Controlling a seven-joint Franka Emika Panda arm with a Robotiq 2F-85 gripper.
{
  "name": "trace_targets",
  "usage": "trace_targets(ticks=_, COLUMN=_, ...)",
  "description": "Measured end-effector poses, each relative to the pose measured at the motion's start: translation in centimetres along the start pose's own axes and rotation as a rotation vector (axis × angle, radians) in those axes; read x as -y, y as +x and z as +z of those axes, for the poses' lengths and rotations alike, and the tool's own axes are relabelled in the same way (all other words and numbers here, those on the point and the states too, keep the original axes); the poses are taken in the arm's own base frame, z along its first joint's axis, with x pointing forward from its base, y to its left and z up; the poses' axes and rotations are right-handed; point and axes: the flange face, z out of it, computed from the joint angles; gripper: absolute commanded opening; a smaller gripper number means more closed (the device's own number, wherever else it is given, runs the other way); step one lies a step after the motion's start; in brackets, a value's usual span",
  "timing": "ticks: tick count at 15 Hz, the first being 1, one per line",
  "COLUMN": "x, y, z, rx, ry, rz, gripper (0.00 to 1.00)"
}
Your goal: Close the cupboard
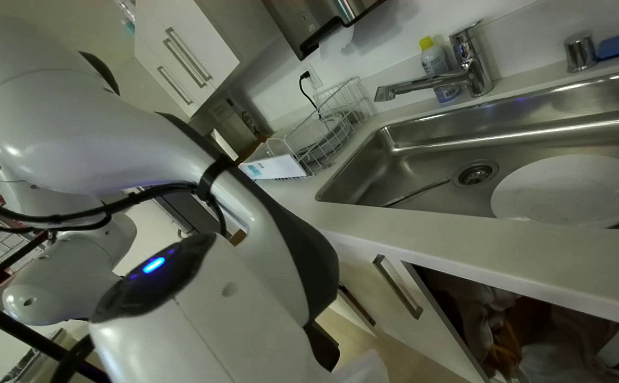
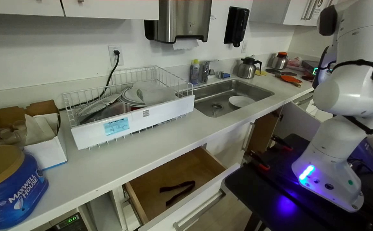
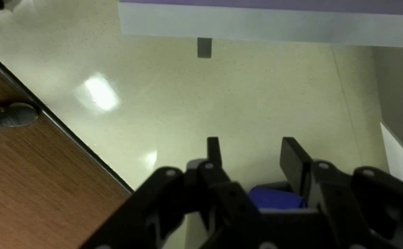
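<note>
The spread, empty claw (image 3: 251, 150) should push the white panel (image 3: 270, 24) beyond it, likely the under-sink cupboard's (image 1: 432, 340), near its free edge.

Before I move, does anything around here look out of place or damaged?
Yes: in an exterior view, a drawer under the counter stands pulled out with a dark strap inside, odd because it has no part in closing the cupboard. The cupboard's open door is expected. I see no spill or damage.

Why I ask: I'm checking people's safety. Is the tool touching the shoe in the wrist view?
Apart: the wrist view plainly shows floor between the tool and the shoe at the left edge.
</note>
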Motion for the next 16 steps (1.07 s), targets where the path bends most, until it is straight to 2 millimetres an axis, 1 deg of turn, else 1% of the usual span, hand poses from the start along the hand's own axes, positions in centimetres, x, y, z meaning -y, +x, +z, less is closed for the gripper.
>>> trace_targets(ticks=2, x=0.4, y=0.2, z=1.4, rx=0.046, ry=-0.033, rz=0.013, gripper=0.03)
trace_targets(ticks=4, x=1.0, y=-0.1, z=2.7, rx=0.109, ry=-0.052, rz=0.025, gripper=0.0)
trace_targets(ticks=7, x=2.0, y=-0.6, z=4.2, rx=0.196, ry=-0.053, rz=0.049, gripper=0.0)
trace_targets(ticks=10, x=2.7, y=-1.8, z=5.5, rx=0.303, ry=-0.048, rz=0.079, gripper=0.0)
trace_targets(ticks=14, x=2.4, y=-2.5, z=6.6, rx=0.48, ry=-0.049, rz=0.138, gripper=0.0)
trace_targets(ticks=16, x=2.2, y=-3.2, z=7.0, rx=0.57, ry=-0.047, rz=0.168, gripper=0.0)
